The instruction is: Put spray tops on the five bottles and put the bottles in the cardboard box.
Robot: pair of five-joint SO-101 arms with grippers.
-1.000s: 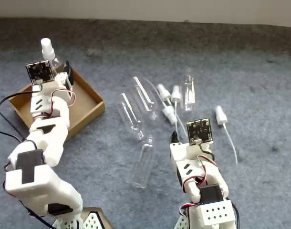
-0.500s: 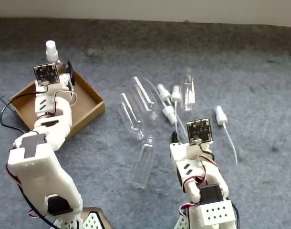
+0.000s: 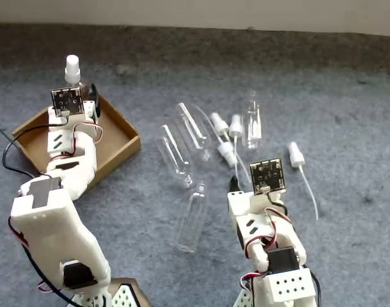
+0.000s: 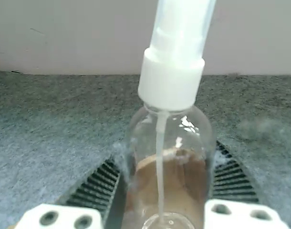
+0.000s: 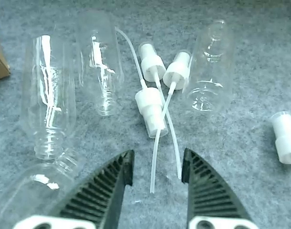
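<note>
Pinching a clear plastic bottle with a white spray top fitted, the left gripper has it at the far edge of the shallow brown cardboard box. The right gripper hovers with fingers spread over the grey carpeted table. Just ahead of it lie four loose white spray tops and four uncapped clear bottles.

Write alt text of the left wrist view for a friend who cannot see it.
A clear bottle with a white spray top on it sits clamped between the ribbed black fingers of the left gripper. Grey carpet and a pale wall lie behind it.
</note>
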